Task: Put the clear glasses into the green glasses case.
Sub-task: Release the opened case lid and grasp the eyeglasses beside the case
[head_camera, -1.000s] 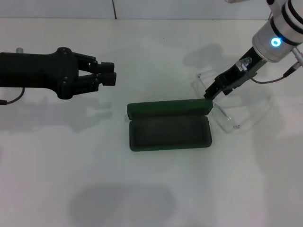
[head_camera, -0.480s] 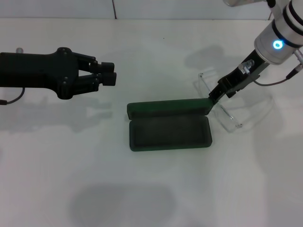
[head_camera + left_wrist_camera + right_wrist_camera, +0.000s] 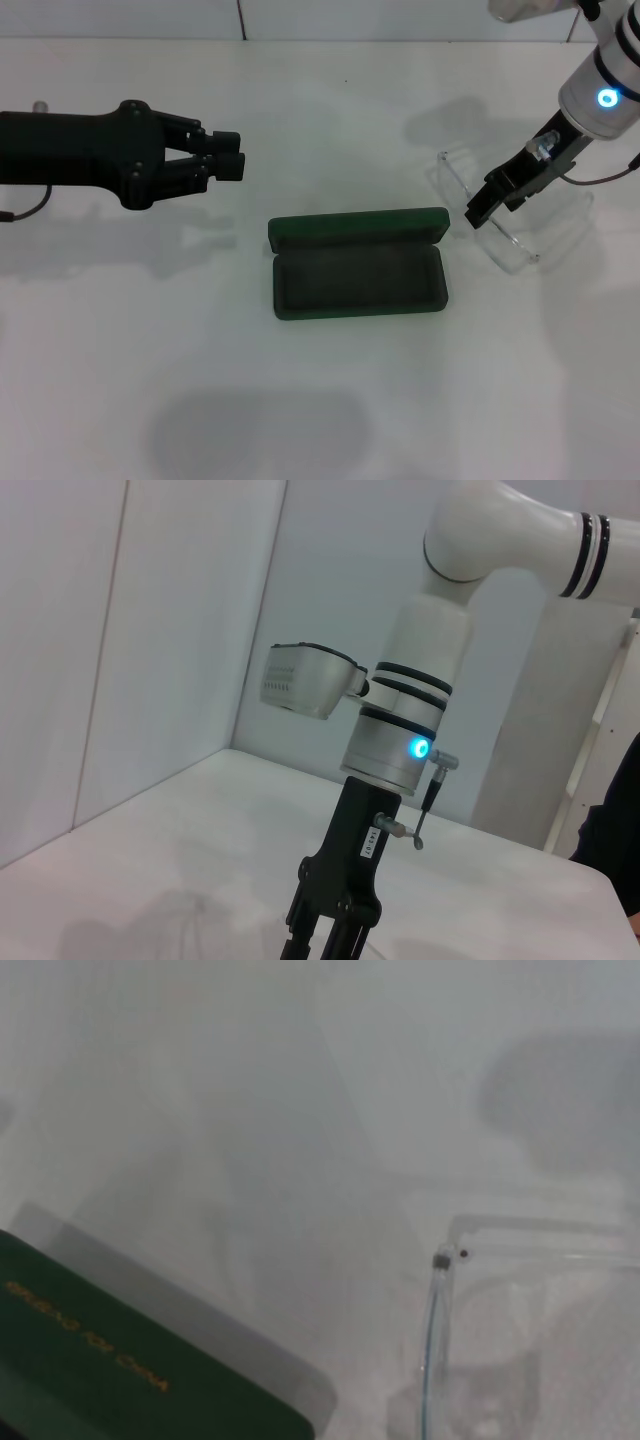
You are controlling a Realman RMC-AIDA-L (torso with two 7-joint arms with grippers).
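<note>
Lying open at the table's centre, the green glasses case (image 3: 358, 265) shows its lining, ready for loading. At its 2 o'clock the right gripper (image 3: 479, 213) is poised part open over the clear glasses (image 3: 500, 225), not yet gripping them. At the case's 10 o'clock the left gripper (image 3: 232, 156) hovers, fingers nearly together, holding nothing.

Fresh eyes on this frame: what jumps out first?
The green glasses case lies open mid-table, lid hinged back. Just to its right, the right gripper reaches down at the clear glasses, which sit outside the case and are hard to see against the white table. The left gripper hovers off to the left.
</note>
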